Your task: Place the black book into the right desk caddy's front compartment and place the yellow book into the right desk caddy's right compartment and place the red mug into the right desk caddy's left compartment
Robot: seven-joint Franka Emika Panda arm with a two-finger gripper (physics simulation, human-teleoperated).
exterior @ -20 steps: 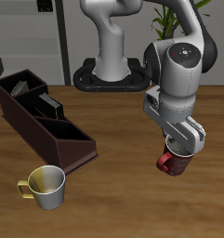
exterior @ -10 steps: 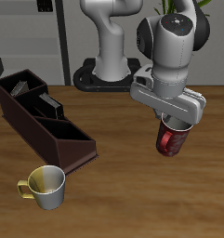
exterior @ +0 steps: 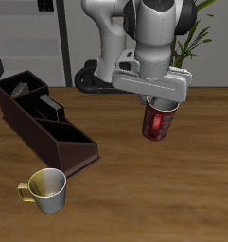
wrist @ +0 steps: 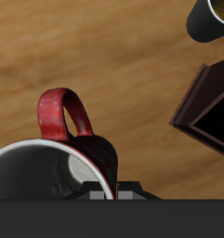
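Note:
My gripper (exterior: 161, 102) is shut on the rim of the red mug (exterior: 160, 121), which hangs upright in the air well above the table. In the wrist view the red mug (wrist: 58, 163) shows its handle and pale grey inside, with the gripper (wrist: 113, 191) pinching its rim. The right desk caddy (exterior: 63, 149) stands off to the side of the mug, its low end nearest the table's front. A black book (exterior: 52, 103) stands in its narrow middle section. A grey-tan yellow book (exterior: 21, 90) sits in the tall end. The caddy's corner (wrist: 206, 107) also shows in the wrist view.
A cream mug with a yellow handle (exterior: 46, 188) stands near the table's front edge, just in front of the caddy's low end; it is also seen as the cream mug (wrist: 214, 19) in the wrist view. The robot's base and a plant stand at the back.
The gripper has risen with the red mug and carried it up off the table and sideways toward the caddy. The caddy, books and cream mug have not moved.

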